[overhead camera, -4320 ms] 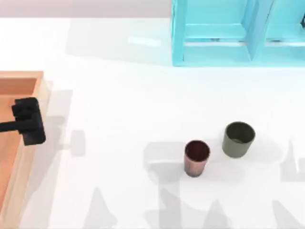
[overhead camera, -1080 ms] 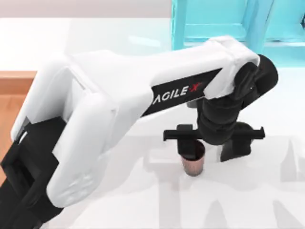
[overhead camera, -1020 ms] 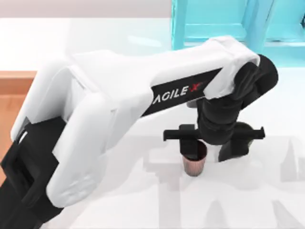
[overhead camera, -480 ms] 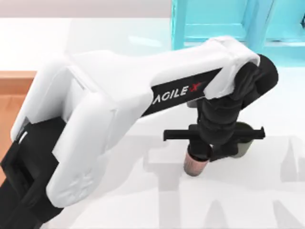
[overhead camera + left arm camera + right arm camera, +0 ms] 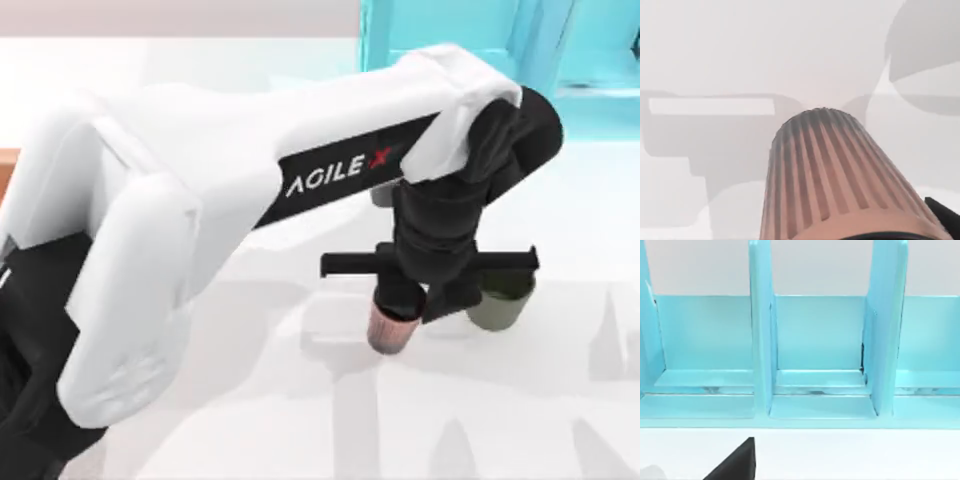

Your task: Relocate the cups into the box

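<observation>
Right of centre, the left hand [image 5: 412, 305] now grips the copper cup [image 5: 389, 328], lifted leftward. Its arm half hides the olive cup [image 5: 497, 306].

obstacle — green cup [image 5: 497, 306] just right of copper cup [image 5: 388, 328] | front table [image 5: 520, 420] open

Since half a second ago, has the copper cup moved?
Yes. In the top view the copper cup, held by the left gripper, has shifted left, away from the green cup, which stays on the table.
</observation>
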Controlling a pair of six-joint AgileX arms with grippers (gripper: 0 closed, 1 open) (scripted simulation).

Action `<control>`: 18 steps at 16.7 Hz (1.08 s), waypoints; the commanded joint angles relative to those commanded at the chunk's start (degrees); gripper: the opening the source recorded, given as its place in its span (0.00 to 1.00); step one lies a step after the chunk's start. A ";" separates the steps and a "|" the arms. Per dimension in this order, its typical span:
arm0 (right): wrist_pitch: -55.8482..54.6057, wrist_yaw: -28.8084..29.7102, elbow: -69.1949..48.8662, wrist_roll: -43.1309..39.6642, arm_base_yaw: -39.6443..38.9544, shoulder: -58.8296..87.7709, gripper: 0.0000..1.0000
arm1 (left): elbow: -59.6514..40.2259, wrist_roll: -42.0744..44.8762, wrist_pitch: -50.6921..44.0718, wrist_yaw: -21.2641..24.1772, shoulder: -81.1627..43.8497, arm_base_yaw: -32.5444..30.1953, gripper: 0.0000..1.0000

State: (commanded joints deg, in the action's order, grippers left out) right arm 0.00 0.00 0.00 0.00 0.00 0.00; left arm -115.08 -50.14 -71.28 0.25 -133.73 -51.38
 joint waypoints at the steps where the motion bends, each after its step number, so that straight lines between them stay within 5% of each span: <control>1: 0.00 0.00 0.00 0.00 0.00 0.00 1.00 | 1.19 0.86 -0.88 0.01 2.45 0.97 0.00; 7: 0.00 0.00 0.00 0.00 0.00 0.00 1.00 | 8.32 6.68 -7.38 -0.08 15.76 6.39 0.00; 14: 0.00 0.00 0.00 0.00 0.00 0.00 1.00 | 9.09 7.88 -7.95 -0.10 16.60 7.18 0.00; 18: 0.00 0.00 0.00 0.00 0.00 0.00 1.00 | 13.02 15.94 -9.67 0.37 20.44 15.44 0.00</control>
State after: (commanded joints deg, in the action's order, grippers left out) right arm 0.00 0.00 0.00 0.00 0.00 0.00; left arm -102.06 -34.20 -80.95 0.62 -113.28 -35.94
